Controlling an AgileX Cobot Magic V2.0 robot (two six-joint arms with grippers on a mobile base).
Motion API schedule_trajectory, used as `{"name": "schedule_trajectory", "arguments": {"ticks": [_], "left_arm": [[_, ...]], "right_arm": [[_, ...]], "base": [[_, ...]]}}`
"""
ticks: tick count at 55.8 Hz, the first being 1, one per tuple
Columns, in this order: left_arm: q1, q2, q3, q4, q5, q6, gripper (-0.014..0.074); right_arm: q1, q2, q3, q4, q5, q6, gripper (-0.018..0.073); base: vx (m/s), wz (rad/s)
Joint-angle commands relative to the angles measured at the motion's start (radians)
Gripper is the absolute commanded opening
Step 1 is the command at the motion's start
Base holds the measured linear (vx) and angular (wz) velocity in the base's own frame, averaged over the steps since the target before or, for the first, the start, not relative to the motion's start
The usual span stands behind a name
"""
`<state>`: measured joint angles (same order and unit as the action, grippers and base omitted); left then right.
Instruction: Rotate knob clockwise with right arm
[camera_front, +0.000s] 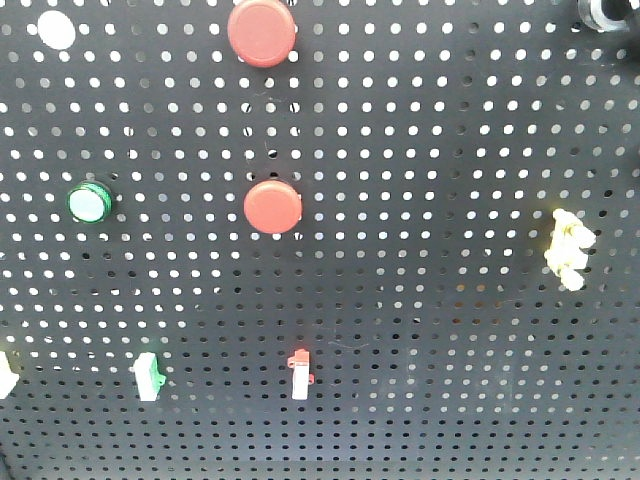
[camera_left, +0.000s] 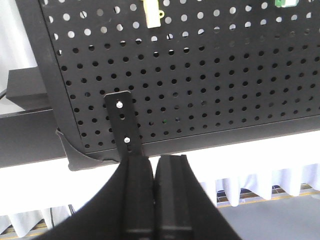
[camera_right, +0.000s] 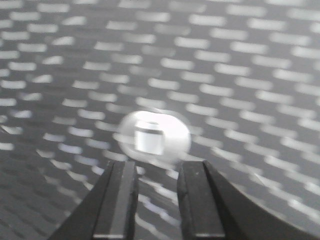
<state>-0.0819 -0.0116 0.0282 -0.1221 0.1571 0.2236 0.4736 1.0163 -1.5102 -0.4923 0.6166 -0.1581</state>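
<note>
In the right wrist view the knob (camera_right: 155, 137) is a blurred, shiny round shape on the black perforated board (camera_right: 235, 60). It lies just beyond the tips of my right gripper (camera_right: 157, 167), centred on the gap. That gripper is open, with nothing between its fingers and no touch on the knob. In the front view a silver-rimmed dark round piece (camera_front: 605, 12), cut off at the top right corner, looks like the same knob; my right gripper's dark fingertips just show at the right edge there. My left gripper (camera_left: 154, 162) is shut and empty below the board's lower edge (camera_left: 210, 142).
The board (camera_front: 430, 330) carries two large red buttons (camera_front: 262, 32) (camera_front: 272, 207), a green-rimmed button (camera_front: 89, 202), a white round cap (camera_front: 56, 30), a yellow part (camera_front: 567, 250) and small switches (camera_front: 299, 373) (camera_front: 148, 376). A black bracket (camera_left: 122, 122) is screwed near the board's bottom corner.
</note>
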Motion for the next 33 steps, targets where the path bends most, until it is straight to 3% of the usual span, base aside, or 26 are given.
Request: {"name": "schedule_trajectory", "arguments": {"ticks": [1, 14, 33], "left_arm": [[-0.008, -0.017, 0.033, -0.006, -0.085, -0.002, -0.0006], [-0.008, -0.017, 0.033, -0.006, -0.085, -0.002, -0.0006], [-0.008, -0.017, 0.033, -0.006, -0.085, -0.002, -0.0006]], "right_arm": [[0.004, 0.024, -0.087, -0.021, 0.043, -0.031, 0.0303], [0.004, 0.072, -0.117, 0.101, 0.047, -0.155, 0.0303], [0.003, 0.078, -0.117, 0.076, -0.006, -0.134, 0.0276]], "base": [[0.0, 0.0], [0.0, 0.0], [0.0, 0.0]]}}
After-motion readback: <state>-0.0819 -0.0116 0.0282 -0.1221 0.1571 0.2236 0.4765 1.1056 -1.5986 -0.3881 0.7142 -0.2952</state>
